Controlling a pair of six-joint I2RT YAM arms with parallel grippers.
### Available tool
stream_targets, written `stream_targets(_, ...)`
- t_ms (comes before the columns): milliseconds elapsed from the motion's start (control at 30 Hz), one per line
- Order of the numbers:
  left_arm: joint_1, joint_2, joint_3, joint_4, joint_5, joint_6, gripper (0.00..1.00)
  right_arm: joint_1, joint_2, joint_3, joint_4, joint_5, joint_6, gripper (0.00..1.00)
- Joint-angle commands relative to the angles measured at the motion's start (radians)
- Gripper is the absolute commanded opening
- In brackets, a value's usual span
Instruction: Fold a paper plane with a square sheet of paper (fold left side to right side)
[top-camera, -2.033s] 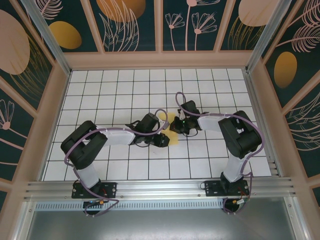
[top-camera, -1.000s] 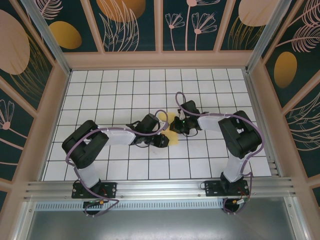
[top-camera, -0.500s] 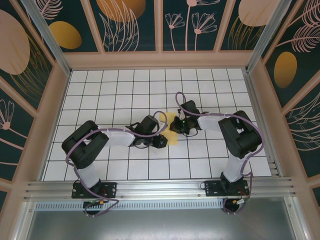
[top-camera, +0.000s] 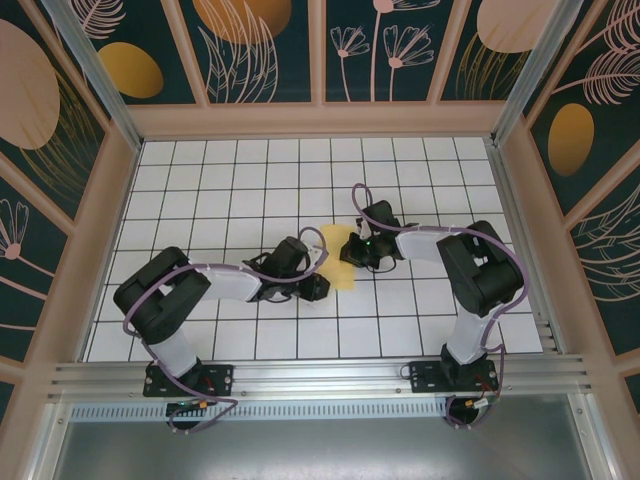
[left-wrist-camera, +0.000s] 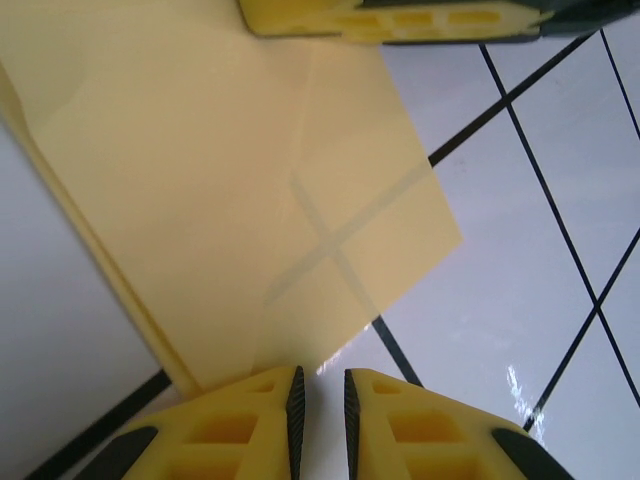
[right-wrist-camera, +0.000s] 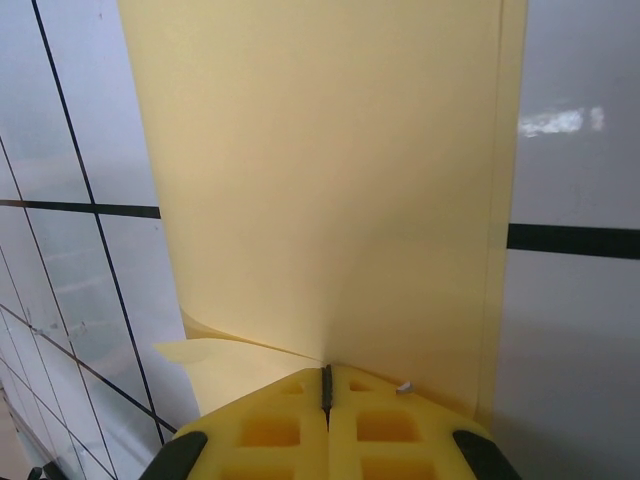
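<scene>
- Middle of the white gridded tabletop (top-camera: 250, 180), and there is the yellow sheet of paper (top-camera: 343, 272), with both arms bent in toward it from either side.
- The left pincer (top-camera: 318, 288) is down low, just beside the near end of the sheet. The right pincer (top-camera: 350, 250) sits on the sheet's right edge, about halfway along.
- Over to the left wrist camera: the sheet (left-wrist-camera: 230, 200) lies flat and doubled over. Two layers show along its edge on the picture's left, and the dark grid lines ghost through the paper as a faint cross.
- At the bottom of that view are the left pincer's yellow fingers (left-wrist-camera: 250, 425), all but clenched. A thin slit of white tabletop shows between them, and nothing sits in the slit.
- The near edge of the sheet runs right up to those fingertips. Whether paper and tips actually touch, I cannot tell.
- At the top of the same view, one yellow finger (left-wrist-camera: 390, 20) of the right pincer lies across the sheet's far edge.
- On the right wrist camera the pincer is clenched tight, its pads meeting in a hairline seam. The sheet (right-wrist-camera: 320, 180) runs straight into that seam, so it is grasping the paper.
- A crease slants in from the picture's left and ends at the seam, and a small flap of paper curls out below it.
- Beyond the pincer the sheet stretches away as a long band. A second layer peeks out as a narrow strip along the picture's right edge.
</scene>
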Motion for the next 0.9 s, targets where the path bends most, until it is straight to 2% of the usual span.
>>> stream_targets(0,-0.001,-0.028,-0.068,-0.059,0.029,-0.039,0.22,-0.022,0.047,-0.019,-0.096,0.078,-0.008,0.0)
stream_targets(200,0.009,-0.099,-0.091,-0.05,0.041,-0.059,0.22,-0.023,0.04,-0.017,-0.095,0.076,-0.008,0.0)
stream_targets(400,0.021,-0.137,0.009,-0.067,0.067,-0.05,0.23,-0.022,0.037,-0.015,-0.09,0.068,-0.006,0.0)
stream_targets(633,0.035,-0.014,0.117,-0.073,0.023,-0.035,0.26,-0.021,0.031,-0.015,-0.092,0.068,-0.007,0.0)
stream_targets(867,0.037,0.071,0.106,-0.068,0.018,-0.031,0.25,-0.022,0.029,-0.014,-0.091,0.063,-0.009,0.0)
